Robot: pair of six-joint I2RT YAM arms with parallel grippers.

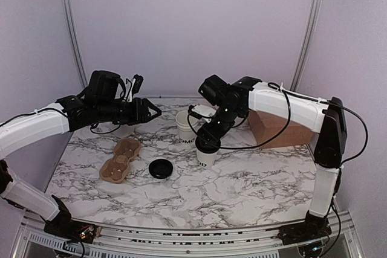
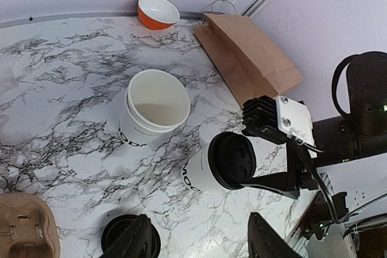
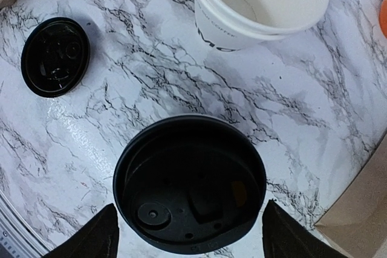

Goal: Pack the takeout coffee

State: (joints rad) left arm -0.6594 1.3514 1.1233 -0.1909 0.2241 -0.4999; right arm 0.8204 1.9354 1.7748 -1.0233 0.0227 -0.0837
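Two grippers hung over one marble table (image 1: 254,185). The left gripper (image 1: 156,112) was farthest left and raised off the table. Its fingers (image 2: 140,240) were spread apart with only open air between them.

One brown pulp carrier (image 1: 121,160) lay below and just left of those fingers. One loose lid (image 1: 161,168), black, lay flat just right of the carrier. In the left wrist view it was partly hidden behind one left finger, and it sat well left of the right fingers.

Next came one stack (image 1: 184,126) of lidless white cups, with two rims showing. It stood upright ahead of the left fingers and just beyond the right ones. One orange bowl (image 2: 158,11) with a white inside sat at the table's far edge, past the stack and well ahead of the left fingers.

One coffee (image 1: 206,154), a white cup with dark lettering and a black lid, stood upright on the table. It was straight beneath the right gripper (image 1: 208,140). That gripper's fingers (image 3: 91,237) were spread wide, one at each side of the cup's lid and right at its rim. Whether they pressed on it could not be told.

One brown paper bag (image 1: 279,130) lay just right of the right fingers.
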